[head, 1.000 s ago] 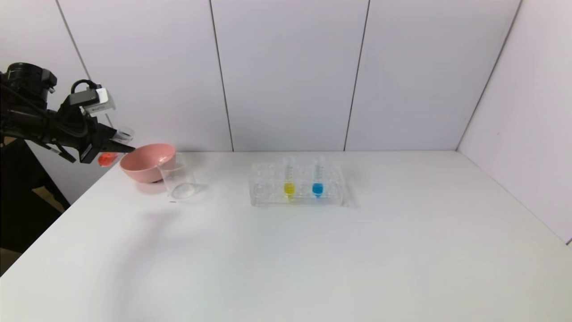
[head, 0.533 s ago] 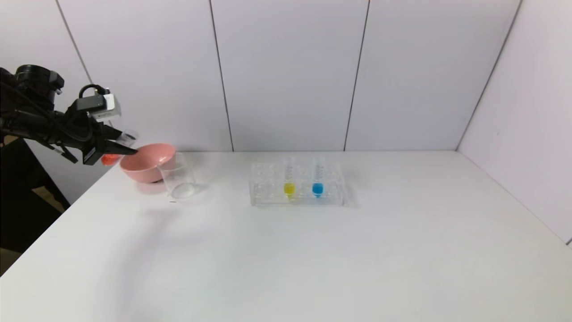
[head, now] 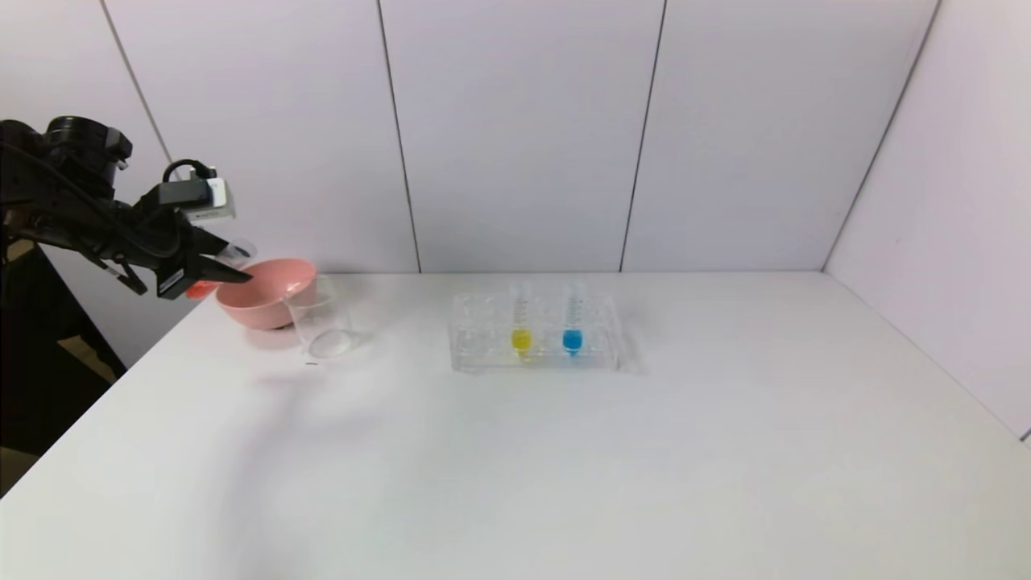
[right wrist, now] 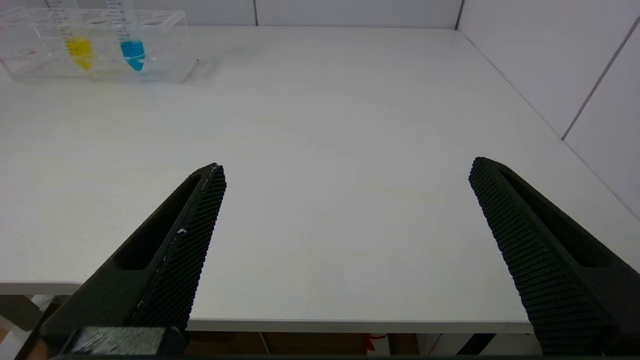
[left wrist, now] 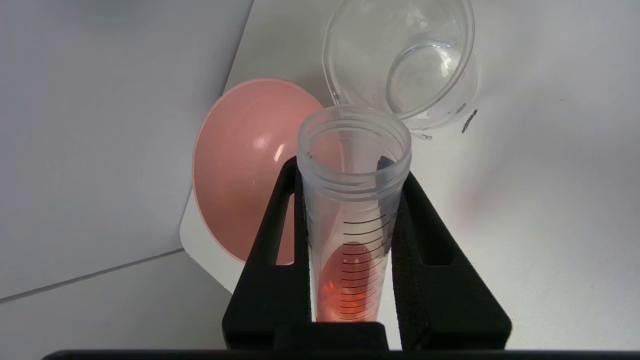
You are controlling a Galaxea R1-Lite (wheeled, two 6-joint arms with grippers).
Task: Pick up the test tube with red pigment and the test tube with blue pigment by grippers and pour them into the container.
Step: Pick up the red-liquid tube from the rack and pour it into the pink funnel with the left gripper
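I see left gripper at far left, just off table edge, jaws tight on red tube, tube tipped, open mouth toward pink bowl. Glass beaker stands just beside bowl. Middle: clear rack holds yellow tube and blue tube upright. Right gripper low by near table edge, jaws wide apart, holding nothing

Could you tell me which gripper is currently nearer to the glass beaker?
Left. The left gripper, holding the red tube, hovers just beyond the pink bowl beside the beaker; the right gripper sits far off, at the table's near edge.
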